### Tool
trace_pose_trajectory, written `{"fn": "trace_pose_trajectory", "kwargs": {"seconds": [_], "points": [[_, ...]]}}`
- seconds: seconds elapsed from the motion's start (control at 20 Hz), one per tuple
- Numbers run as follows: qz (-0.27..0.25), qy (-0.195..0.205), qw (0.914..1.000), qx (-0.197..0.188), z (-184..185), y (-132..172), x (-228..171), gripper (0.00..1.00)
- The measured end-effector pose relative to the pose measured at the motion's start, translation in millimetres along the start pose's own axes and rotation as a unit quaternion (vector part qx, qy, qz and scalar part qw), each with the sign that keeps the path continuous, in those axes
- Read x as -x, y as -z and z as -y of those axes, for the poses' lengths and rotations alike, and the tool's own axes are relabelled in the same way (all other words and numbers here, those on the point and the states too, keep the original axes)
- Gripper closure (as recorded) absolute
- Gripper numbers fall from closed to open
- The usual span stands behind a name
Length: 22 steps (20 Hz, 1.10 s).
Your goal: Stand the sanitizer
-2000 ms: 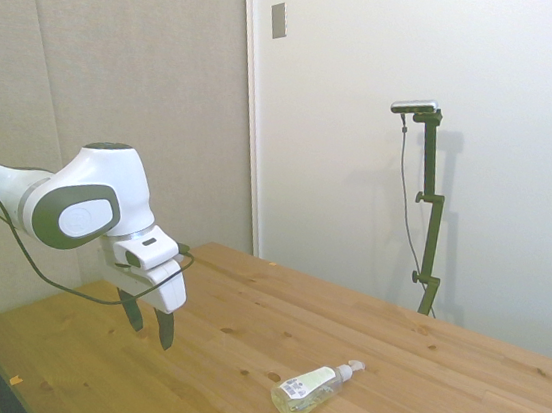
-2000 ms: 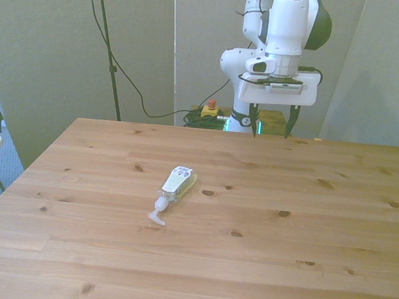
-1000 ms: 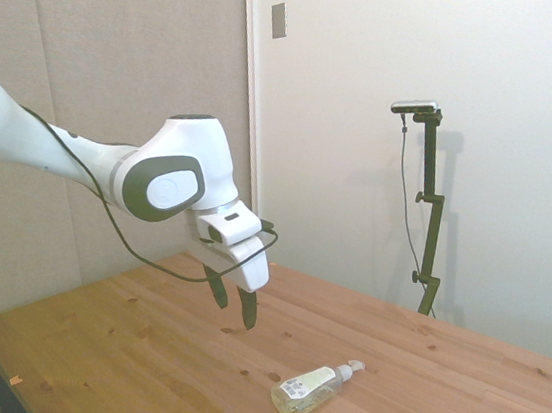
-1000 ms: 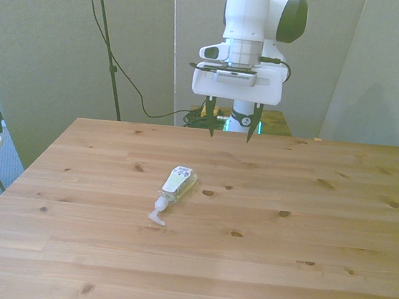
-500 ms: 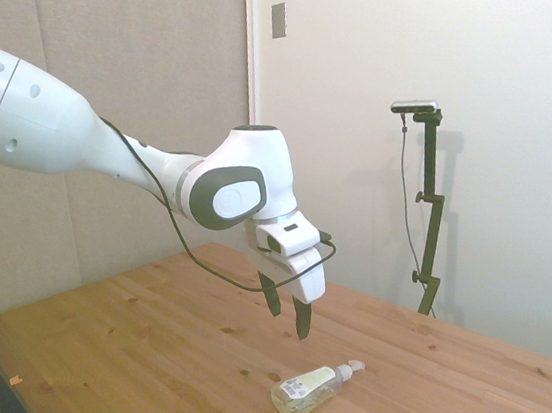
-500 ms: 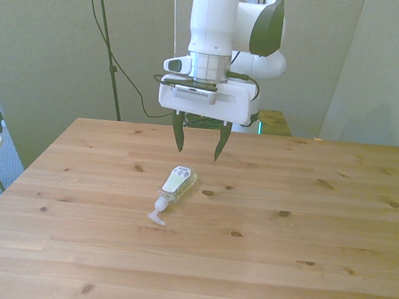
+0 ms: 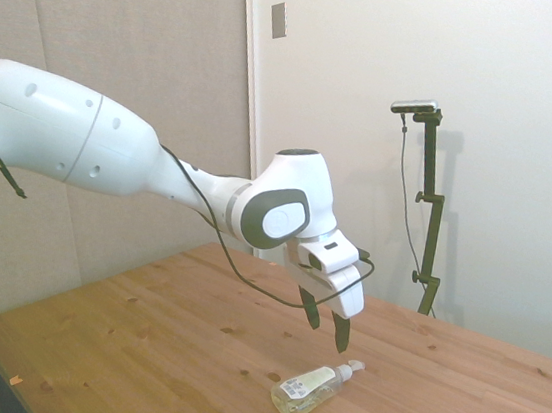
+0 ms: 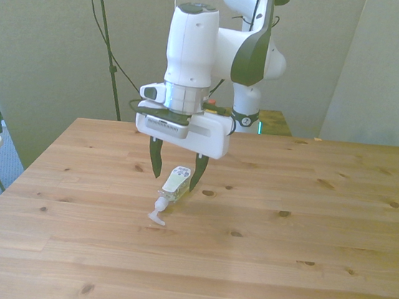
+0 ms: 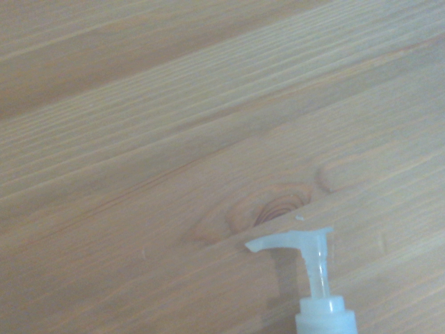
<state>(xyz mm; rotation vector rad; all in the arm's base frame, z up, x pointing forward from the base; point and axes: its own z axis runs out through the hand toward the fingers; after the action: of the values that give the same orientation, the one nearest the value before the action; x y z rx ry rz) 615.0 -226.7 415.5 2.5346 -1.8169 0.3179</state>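
Well, the biggest thing before me is the wooden tabletop (image 8: 306,227), with pale boards and dark knots. Over it reaches the white arm (image 7: 111,151), stretched out nearly level, with a dark cable hanging in a loop under its last joint. At the end of the arm the gripper (image 7: 328,325) points down and hangs in the air above the tabletop, touching nothing. Its two dark fingers (image 8: 156,162) are spread apart, with free space between them and nothing held.

Just below the gripper lies the sanitizer (image 8: 175,183), flat on its side on the tabletop, not standing. In the front view the bottle's body shows in the gap between the two fingers, lower than their tips. In the side view the gripper (image 8: 176,170) is above the pump end of the sanitizer (image 7: 308,390), and a clear gap of air is between the fingertips and the bottle. The body is clear plastic with pale yellowish liquid and a white label with dark print.

The smallest part is the white pump nozzle (image 9: 292,241); it points away from the arm's base, and its spout rests close to a dark knot (image 9: 268,209) in the wood. The wrist view is a little soft, so I cannot read more from it.
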Motion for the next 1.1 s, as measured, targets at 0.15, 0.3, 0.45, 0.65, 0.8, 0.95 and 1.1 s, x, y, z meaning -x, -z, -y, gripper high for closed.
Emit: {"fn": "trace_pose_trajectory", "kwargs": {"seconds": [0.15, 0.3, 0.45, 0.65, 0.8, 0.95, 1.1], "points": [[0.001, -0.005, 0.9999, 0.009, 4.2, -16.2, -8.4, 0.00], [0.009, -0.012, 0.9998, 0.015, 8.1, -33.1, -12.2, 0.00], [0.014, -0.011, 0.9995, 0.025, 9.9, -50.4, -12.2, 0.00], [0.018, -0.010, 0.9992, 0.034, 9.2, -64.5, -10.8, 1.00], [0.018, -0.014, 0.9991, 0.035, 6.8, -65.4, -13.8, 1.00], [0.018, -0.020, 0.9990, 0.035, 2.0, -65.7, -19.4, 1.00], [0.019, -0.022, 0.9990, 0.033, 0.5, -65.6, -21.5, 1.00]]}}
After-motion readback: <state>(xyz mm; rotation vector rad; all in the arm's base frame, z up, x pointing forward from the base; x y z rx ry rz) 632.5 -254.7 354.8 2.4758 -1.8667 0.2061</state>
